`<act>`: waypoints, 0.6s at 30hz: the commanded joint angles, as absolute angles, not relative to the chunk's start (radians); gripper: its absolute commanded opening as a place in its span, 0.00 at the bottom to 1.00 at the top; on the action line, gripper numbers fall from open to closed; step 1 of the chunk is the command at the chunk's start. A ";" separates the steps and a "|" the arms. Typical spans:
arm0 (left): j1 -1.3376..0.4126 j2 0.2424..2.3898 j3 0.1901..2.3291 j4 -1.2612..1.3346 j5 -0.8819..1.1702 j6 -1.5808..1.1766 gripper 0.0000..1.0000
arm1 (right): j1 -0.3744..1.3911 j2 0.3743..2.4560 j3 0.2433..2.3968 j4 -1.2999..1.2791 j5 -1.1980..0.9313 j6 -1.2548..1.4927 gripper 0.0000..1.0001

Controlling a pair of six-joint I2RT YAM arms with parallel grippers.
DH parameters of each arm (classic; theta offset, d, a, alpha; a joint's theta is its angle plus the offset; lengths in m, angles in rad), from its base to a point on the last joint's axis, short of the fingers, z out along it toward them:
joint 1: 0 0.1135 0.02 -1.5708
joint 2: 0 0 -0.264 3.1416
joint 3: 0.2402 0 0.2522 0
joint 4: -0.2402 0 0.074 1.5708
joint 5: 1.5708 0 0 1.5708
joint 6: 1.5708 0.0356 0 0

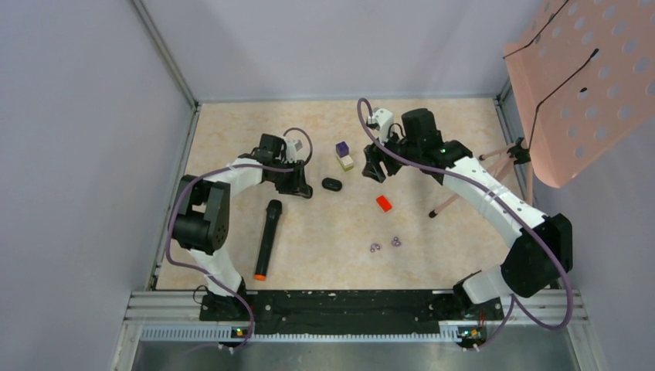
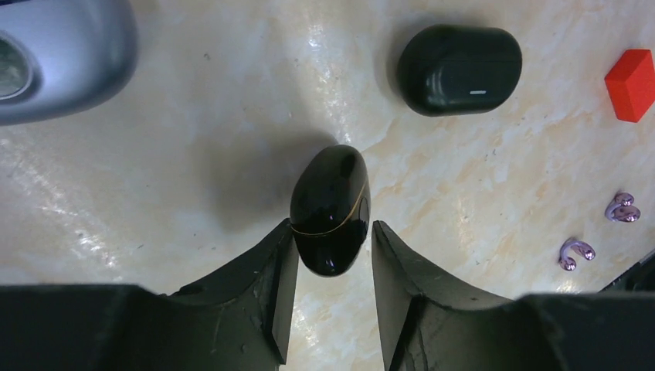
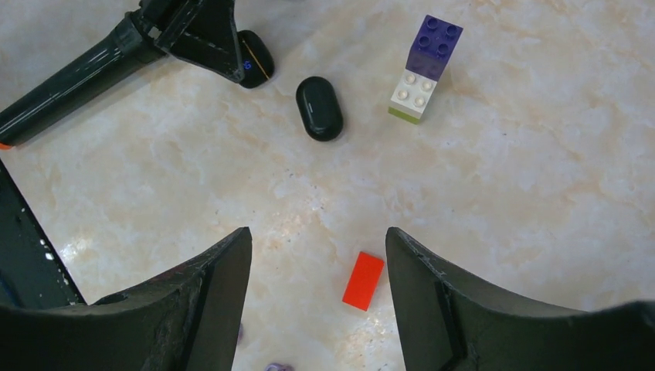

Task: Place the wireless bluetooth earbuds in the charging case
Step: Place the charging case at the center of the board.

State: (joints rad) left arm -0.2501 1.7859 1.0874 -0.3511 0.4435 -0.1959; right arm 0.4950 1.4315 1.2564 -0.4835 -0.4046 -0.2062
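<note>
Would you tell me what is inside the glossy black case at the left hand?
Nothing shows: the glossy black case is closed, with only its gold seam visible; its inside is hidden.

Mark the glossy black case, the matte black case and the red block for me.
glossy black case (image 2: 330, 193): left wrist view, shiny surface above the gold seam.
matte black case (image 2: 459, 68): left wrist view, middle of its top.
red block (image 3: 363, 280): right wrist view, centre of its upper face.

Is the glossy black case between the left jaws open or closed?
Closed. The glossy black case shows only a thin gold seam; no lid is lifted, no cavity visible.
</note>
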 commanded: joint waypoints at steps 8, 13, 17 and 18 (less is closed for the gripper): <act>-0.249 1.629 1.111 -0.393 0.353 -0.134 0.50 | 0.464 1.452 1.272 -0.460 -0.378 -0.216 0.64; -0.247 1.577 1.118 -0.389 0.316 -0.092 0.50 | 0.456 1.447 1.260 -0.461 -0.379 -0.216 0.64; -0.234 1.550 1.162 -0.380 0.232 -0.082 0.50 | 0.456 1.451 1.261 -0.456 -0.379 -0.223 0.64; -0.226 1.552 1.182 -0.379 0.195 -0.082 0.51 | 0.456 1.451 1.261 -0.454 -0.379 -0.227 0.64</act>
